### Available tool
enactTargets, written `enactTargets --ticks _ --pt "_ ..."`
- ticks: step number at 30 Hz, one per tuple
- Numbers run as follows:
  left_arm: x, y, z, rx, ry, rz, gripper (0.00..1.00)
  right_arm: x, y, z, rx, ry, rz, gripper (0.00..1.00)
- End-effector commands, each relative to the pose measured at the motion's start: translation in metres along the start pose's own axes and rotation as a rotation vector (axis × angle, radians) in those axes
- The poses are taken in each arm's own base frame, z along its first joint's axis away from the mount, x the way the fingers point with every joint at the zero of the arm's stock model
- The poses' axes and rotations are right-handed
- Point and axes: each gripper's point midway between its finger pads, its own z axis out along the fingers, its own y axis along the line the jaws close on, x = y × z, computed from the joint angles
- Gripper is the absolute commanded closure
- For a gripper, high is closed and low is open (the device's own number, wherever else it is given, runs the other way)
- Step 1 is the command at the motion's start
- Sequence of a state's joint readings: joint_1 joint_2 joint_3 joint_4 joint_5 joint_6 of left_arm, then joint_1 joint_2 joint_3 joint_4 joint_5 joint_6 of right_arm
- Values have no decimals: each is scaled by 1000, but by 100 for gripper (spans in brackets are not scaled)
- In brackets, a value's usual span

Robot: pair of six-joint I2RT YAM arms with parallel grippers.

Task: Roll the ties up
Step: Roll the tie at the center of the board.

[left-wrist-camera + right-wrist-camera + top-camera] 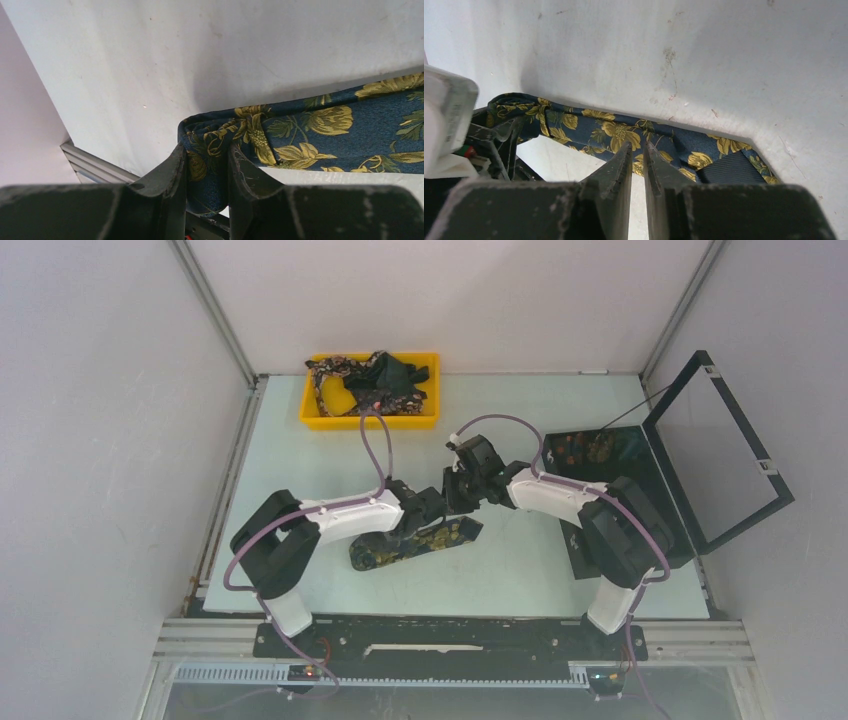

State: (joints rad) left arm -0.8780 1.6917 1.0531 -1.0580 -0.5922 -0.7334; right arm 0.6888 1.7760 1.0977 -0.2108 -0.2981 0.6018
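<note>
One tie (415, 542) lies stretched on the table (300, 470), well in front of the yellow tray (370, 422) on the side nearer the arm bases and a little to the tray's right. Its blue cloth carries gold flowers. The left gripper (432, 512) is clamped on the doubled-over end of this tie, and in its wrist view the folded fabric fills the gap between the two dark fingers (170, 172). The right gripper (462, 498), just beside the left one and slightly closer to the tray, is narrowed to a slit above the tie, with patterned cloth showing between its fingertips (621, 160). Other ties (375, 383) sit heaped inside the tray. A black box (632, 445) stands open, well to the tray's right.
</note>
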Motion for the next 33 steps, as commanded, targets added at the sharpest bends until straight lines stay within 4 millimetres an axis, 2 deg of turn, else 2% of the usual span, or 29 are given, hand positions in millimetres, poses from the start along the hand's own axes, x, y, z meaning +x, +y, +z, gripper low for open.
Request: enactTargets --ticks 1,5,14,19,26,33 --pt "-4 -20 1 8 2 -14 94 -11 0 -14 5 -53 -20 83" --pt "-4 -31 1 14 13 -5 85 -11 -3 -17 12 -57 -17 83" --pt "-11 -46 -8 80 -5 -42 57 -4 -10 -20 24 -51 -16 83" --pt "-15 -52 -14 131 -21 -75 49 3 -15 -21 33 -44 -10 83" --pt "-22 -48 -22 169 -71 -138 36 13 -15 -23 36 -34 -14 83" --pt "-31 -31 -30 153 -148 -198 23 34 -11 -17 46 0 -21 83"
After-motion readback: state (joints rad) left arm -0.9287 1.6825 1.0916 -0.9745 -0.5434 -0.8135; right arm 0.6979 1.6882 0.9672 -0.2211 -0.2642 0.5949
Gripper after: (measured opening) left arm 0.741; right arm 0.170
